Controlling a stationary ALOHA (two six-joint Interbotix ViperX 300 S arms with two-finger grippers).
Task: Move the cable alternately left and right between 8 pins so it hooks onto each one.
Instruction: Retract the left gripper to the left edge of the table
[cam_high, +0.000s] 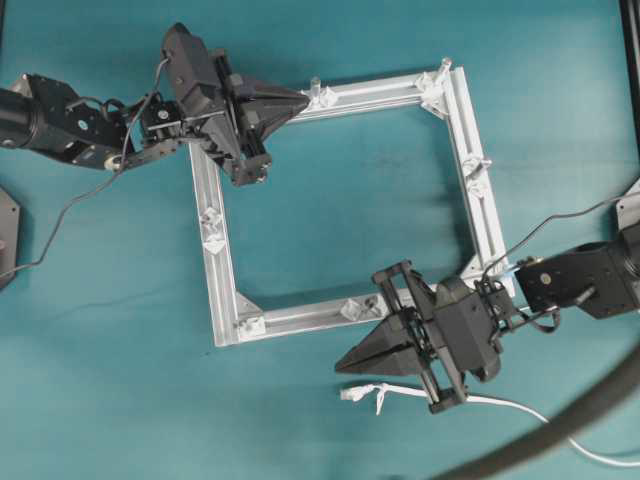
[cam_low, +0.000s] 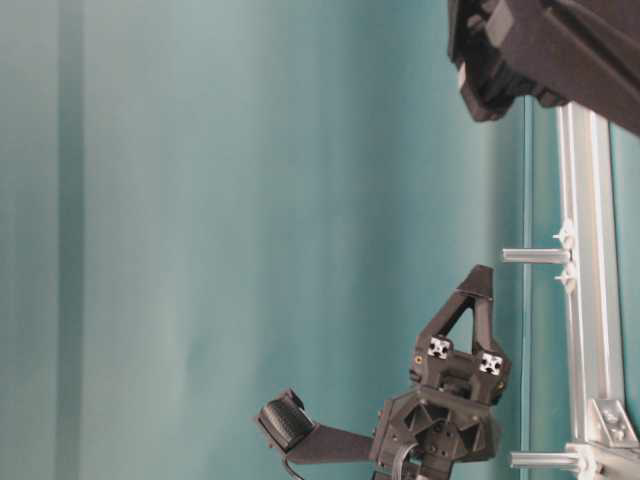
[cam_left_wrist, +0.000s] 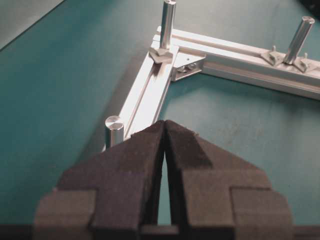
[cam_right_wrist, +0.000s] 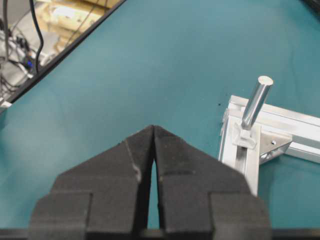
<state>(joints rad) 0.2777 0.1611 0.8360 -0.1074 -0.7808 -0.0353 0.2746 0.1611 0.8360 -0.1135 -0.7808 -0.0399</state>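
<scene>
The white cable lies loose on the teal table below the frame, its pale plug end just under my right gripper. No gripper holds it and it touches no pin. The square silver frame carries several short upright pins. My left gripper is shut and empty, its tip beside the top bar's middle pin. The right gripper is shut and empty, hovering outside the frame's lower bar with a corner pin to its right. The cable is out of both wrist views.
A thick dark hose curves across the lower right corner over the cable's far run. A thin black wire trails from the left arm. The table's black edge shows far left in the right wrist view.
</scene>
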